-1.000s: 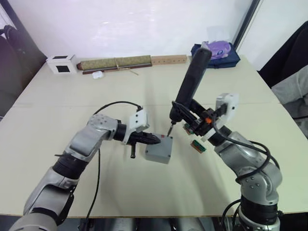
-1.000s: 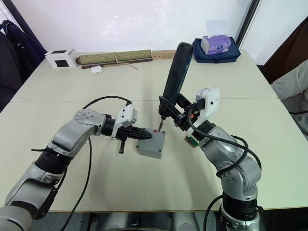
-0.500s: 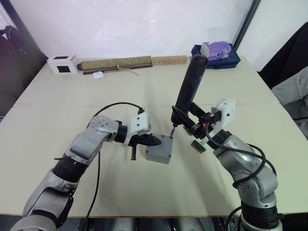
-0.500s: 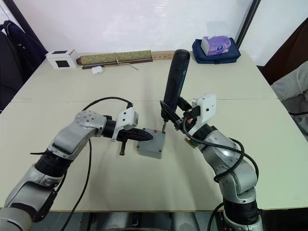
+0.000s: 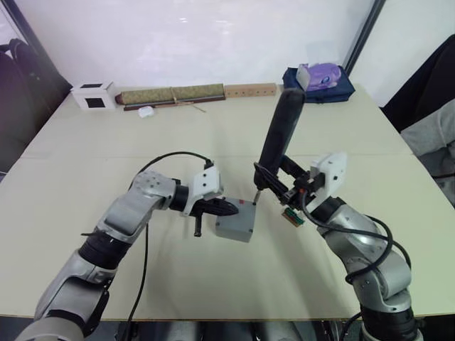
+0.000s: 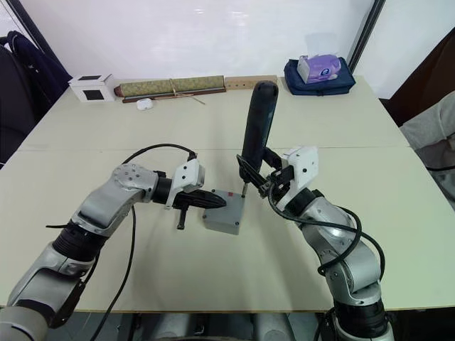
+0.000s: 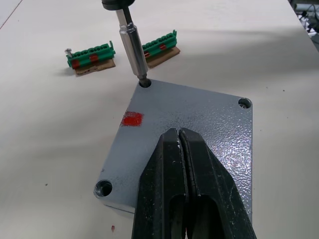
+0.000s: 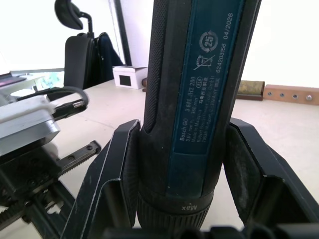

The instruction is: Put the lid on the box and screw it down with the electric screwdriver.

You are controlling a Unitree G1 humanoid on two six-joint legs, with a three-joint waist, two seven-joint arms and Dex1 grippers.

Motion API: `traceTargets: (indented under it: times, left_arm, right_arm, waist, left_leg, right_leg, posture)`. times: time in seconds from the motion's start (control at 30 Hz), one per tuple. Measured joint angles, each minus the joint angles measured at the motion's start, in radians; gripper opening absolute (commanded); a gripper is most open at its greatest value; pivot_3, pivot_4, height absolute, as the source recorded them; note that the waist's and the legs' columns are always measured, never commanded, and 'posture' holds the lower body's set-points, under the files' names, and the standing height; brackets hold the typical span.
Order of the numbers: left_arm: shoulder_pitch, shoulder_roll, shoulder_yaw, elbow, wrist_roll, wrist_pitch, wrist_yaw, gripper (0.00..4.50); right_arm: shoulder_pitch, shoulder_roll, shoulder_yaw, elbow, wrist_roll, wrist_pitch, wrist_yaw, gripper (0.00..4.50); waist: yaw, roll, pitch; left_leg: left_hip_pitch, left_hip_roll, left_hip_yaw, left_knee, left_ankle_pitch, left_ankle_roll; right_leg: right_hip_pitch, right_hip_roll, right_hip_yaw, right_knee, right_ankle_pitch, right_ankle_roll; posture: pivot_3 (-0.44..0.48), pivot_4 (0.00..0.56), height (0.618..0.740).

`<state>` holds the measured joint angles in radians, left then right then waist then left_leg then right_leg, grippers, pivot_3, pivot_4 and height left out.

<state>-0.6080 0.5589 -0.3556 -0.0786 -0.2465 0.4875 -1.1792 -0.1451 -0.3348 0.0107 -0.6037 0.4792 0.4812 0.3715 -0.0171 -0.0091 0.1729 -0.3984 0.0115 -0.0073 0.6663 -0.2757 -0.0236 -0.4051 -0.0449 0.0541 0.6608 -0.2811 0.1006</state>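
The grey box (image 5: 232, 230) sits mid-table with the lid (image 7: 199, 119) lying on top of it; a red mark shows on the lid. My left gripper (image 7: 179, 132) is shut, its tips pressing down on the lid's middle. Over on the other side, my right gripper (image 8: 185, 129) is shut on the electric screwdriver (image 5: 277, 138), a long dark tool held nearly upright. Its metal bit (image 7: 133, 50) stands in the lid's corner screw hole. Two more corner holes are visible in the left wrist view.
Two small green terminal blocks (image 7: 89, 54) lie just beyond the box, close to the right arm. Along the far edge are a white cube with a black face (image 5: 92, 94), a long roll (image 5: 170, 93), a wooden strip (image 5: 249, 89) and a blue bag with tissues (image 5: 318, 78).
The screwdriver has come slightly lower and more upright, and my right wrist has dropped with it. My left gripper stays pressed on the lid.
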Motion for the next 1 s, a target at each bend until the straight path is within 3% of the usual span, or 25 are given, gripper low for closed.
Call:
traceTargets:
  times: [0.13,0.43,1.0]
  left_arm:
    - [0.008,0.000,-0.008,0.000,0.002,-0.002,0.001,0.00]
    - [0.016,0.000,-0.010,-0.001,0.003,0.002,0.003,0.00]
    - [0.038,-0.001,-0.012,-0.016,0.007,0.002,0.019,0.00]
  right_arm:
    - [0.041,0.001,0.022,0.009,-0.033,-0.059,0.009,1.82]
    - [0.032,0.001,0.083,0.038,-0.104,-0.113,0.035,1.82]
    - [0.054,0.001,0.083,0.052,-0.114,-0.144,0.057,1.82]
  waist:
    - [0.000,-0.004,-0.004]
    - [-0.001,-0.007,-0.013]
    - [-0.001,-0.011,-0.021]
  left_leg:
    - [0.009,0.001,0.000,-0.002,-0.001,0.001]
    - [0.010,0.001,-0.002,-0.003,-0.001,0.001]
    - [0.014,0.003,-0.003,-0.005,-0.001,0.002]
  right_leg:
    - [0.010,0.001,-0.001,-0.005,0.000,0.000]
    - [0.011,0.001,-0.002,-0.006,0.000,-0.001]
    - [0.016,0.001,-0.002,-0.008,-0.002,-0.004]
  posture:
    - [0.000,0.150,0.740]
    - [0.000,0.150,0.740]
    - [0.000,0.150,0.740]
